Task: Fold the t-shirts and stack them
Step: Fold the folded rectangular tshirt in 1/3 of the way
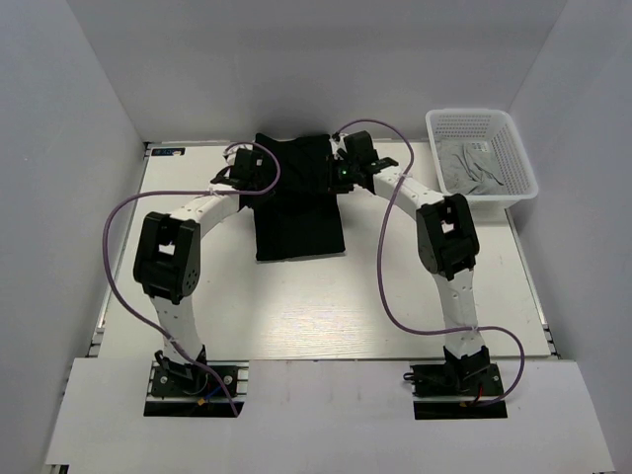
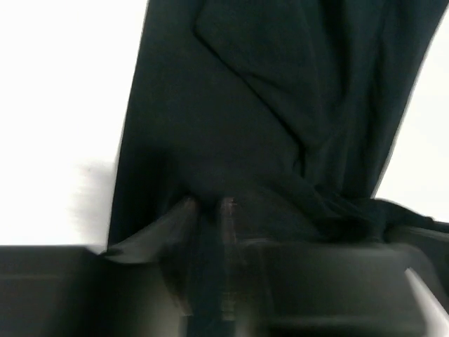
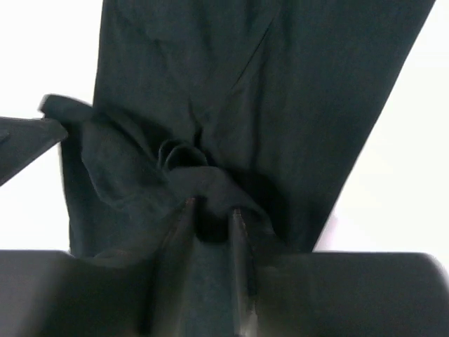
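While my left gripper (image 2: pixel 207 205) and right gripper (image 3: pixel 210 205) let go of the black t-shirt (image 1: pixel 296 212), the basket (image 1: pixel 494 198) (mesh) held a grey t-shirt (image 1: pixel 474 166).

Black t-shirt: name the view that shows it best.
Top external: nearly the whole black t-shirt shows, its outline a folded strip. The wrist views show only dark cloth close up, loose at the left gripper and the right gripper.
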`<state>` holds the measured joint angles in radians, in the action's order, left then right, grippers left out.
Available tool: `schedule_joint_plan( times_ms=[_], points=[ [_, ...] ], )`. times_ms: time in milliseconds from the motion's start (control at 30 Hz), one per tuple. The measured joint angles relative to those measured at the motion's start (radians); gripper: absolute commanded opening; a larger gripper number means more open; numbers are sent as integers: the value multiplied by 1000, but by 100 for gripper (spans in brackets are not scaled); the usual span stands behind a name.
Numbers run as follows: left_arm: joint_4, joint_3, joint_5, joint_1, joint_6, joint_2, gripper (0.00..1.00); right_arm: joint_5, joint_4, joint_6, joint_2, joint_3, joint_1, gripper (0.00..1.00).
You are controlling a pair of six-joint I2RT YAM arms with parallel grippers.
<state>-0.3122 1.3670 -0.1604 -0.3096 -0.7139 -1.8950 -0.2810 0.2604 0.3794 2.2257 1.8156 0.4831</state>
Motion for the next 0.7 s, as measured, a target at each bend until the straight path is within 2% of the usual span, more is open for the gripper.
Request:
schedule_joint_plan(
  times_ms=[33, 67, 100, 167, 267, 367, 600, 700],
  points=[
    [-8, 19, 2, 6, 0, -19, 43, -6, 0, -4, 18, 20, -6, 62],
    [-24, 47, 1, 13, 0, -41, 64, -11, 5, -1, 34, 43, -12, 78],
    [-49, 91, 0, 22, 3, -69, 73, -14, 15, -14, 59, 84, -19, 90],
    [-109, 200, -4, 46, 4, -124, 99, -14, 10, -41, 93, 147, -34, 90],
    [-152, 332, -8, 89, -6, -159, 100, -19, 10, -79, 95, 183, -59, 90],
    [-154, 319, 3, 121, -2, -96, 100, -21, -12, -108, 26, 106, -78, 90],
    [-68, -121, 137, 99, 34, 245, 100, -73, -97, -92, -353, -407, -68, 90],
    [-45, -298, 226, 71, 45, 333, 100, -105, -108, -79, -447, -565, -55, 90]
  ],
)
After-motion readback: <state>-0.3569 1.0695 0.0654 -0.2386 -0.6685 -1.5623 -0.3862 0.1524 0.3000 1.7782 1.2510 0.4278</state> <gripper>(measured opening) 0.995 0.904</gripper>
